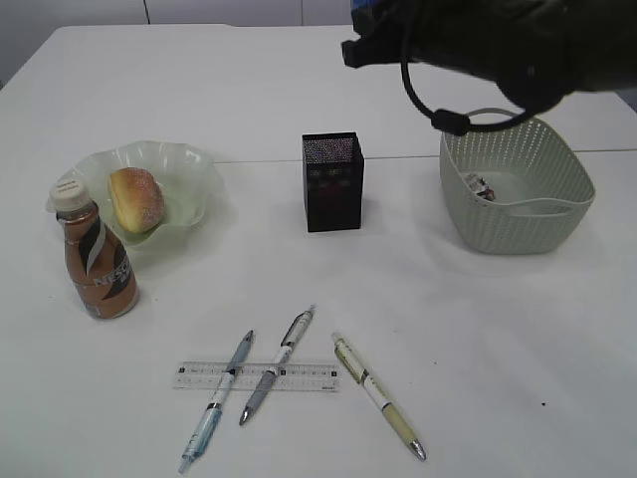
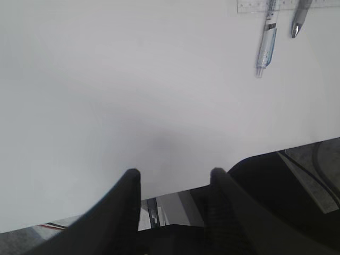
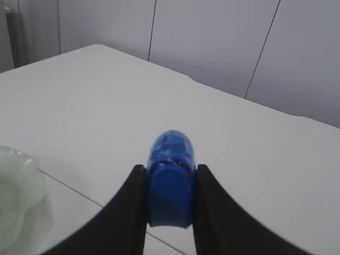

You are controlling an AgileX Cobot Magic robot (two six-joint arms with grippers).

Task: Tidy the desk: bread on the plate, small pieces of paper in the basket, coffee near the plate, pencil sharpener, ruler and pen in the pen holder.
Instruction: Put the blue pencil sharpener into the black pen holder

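Observation:
My right gripper [image 3: 170, 168] is shut on a blue pencil sharpener [image 3: 170, 186], held high over the desk [image 1: 299, 90] at the back right; the sharpener's blue [image 1: 365, 12] shows at the top edge. The black mesh pen holder [image 1: 332, 181] stands below it, mid-desk. The bread [image 1: 136, 199] lies on the pale green plate [image 1: 194, 164], with the coffee [image 1: 97, 261] upright beside it. Paper scraps [image 1: 479, 185] lie in the basket [image 1: 518, 214]. The ruler [image 1: 309, 377] lies near the front under two pens [image 1: 217, 400] [image 1: 277, 364]; a third pen [image 1: 378, 396] lies to their right. My left gripper [image 2: 172, 172] is open and empty over the desk's front edge.
The right arm and its cable [image 1: 428, 105] hang over the basket's back rim. A thin seam [image 1: 259, 159] crosses the tabletop. In the left wrist view the ruler [image 2: 255, 5] and two pen tips [image 2: 267, 45] [image 2: 299, 18] lie beyond the gripper.

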